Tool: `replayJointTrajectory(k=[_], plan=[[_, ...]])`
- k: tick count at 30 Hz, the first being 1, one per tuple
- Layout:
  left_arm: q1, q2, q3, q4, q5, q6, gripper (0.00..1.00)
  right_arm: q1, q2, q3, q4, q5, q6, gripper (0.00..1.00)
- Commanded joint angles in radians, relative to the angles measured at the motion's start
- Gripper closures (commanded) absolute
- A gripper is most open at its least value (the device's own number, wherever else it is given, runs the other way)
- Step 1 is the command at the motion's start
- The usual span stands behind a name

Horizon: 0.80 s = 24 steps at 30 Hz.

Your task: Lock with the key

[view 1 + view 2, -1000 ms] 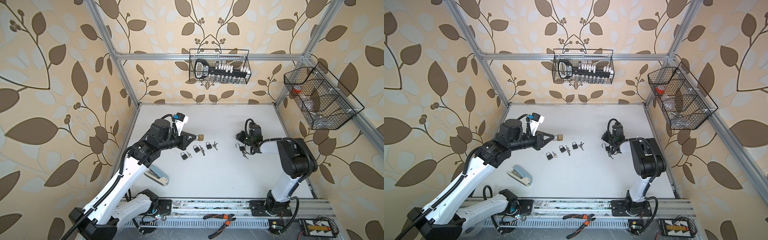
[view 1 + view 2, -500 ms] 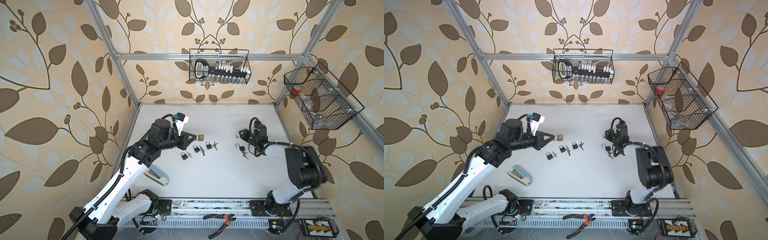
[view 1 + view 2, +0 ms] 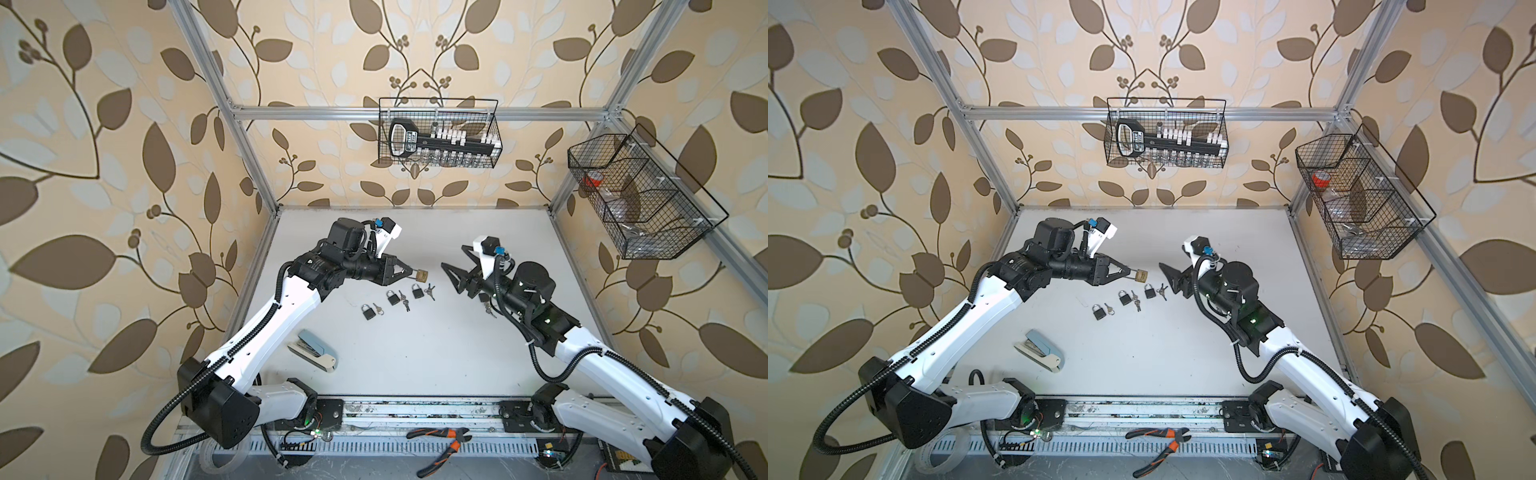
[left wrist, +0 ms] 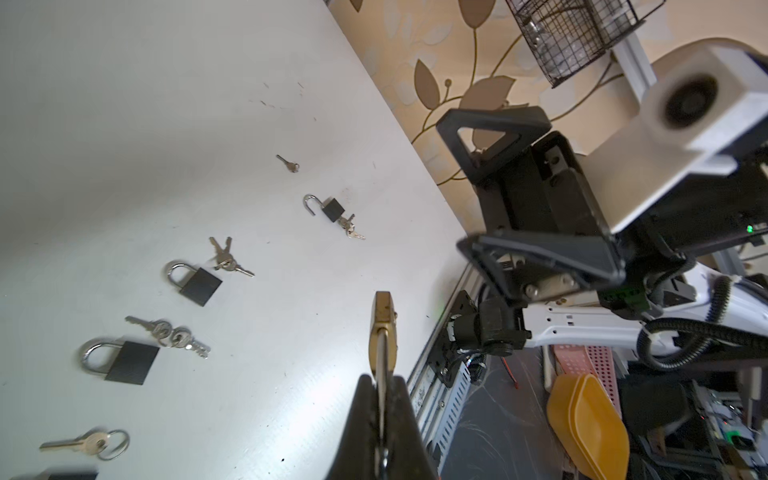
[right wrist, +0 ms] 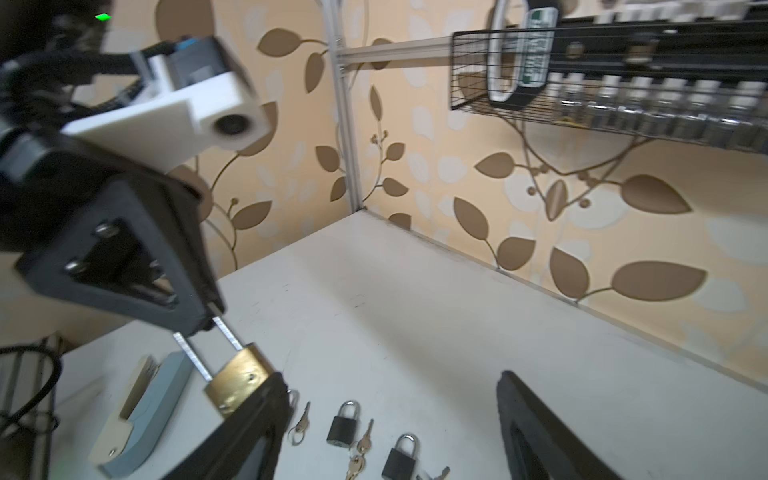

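While the left hand (image 3: 410, 272) clamps the brass padlock (image 3: 422, 275) by its shackle, the right hand (image 3: 453, 255), spread empty beside it, would probably best pinch that slick, rigid body's flats.

No writing can be read anywhere in these views. The only label is a white and green sticker (image 3: 409, 141) on the handle end of the black holder (image 3: 457, 144), which lies in the wire basket (image 3: 436, 100) at the upper centre of both top views. Its print is too small to make out in either one (image 3: 1136, 139). In the right wrist view the same sticker (image 5: 536, 41) sits at the upper right of the frame. It shows dark lines of print on white under a green band, blurred past reading.
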Motion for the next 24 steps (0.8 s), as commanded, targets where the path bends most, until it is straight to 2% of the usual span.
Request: replayJointTrajectory(k=[1, 8, 22, 24], plan=[[-0.001, 0.022, 0.065, 0.05, 0.133, 0.042, 1.0, 0.042, -0.017, 0.058, -0.142, -0.042, -0.219, 0.17], [-0.017, 0.082, 0.153, -0.031, 0.174, 0.114, 1.0, 0.052, -0.092, 0.009, -0.177, -0.073, -0.383, 0.17], [-0.06, 0.118, 0.192, -0.069, 0.194, 0.144, 1.0, 0.098, -0.039, 0.07, -0.215, -0.032, -0.439, 0.31], [-0.072, 0.126, 0.202, -0.079, 0.19, 0.151, 1.0, 0.101, -0.041, 0.069, -0.214, -0.025, -0.445, 0.35]])
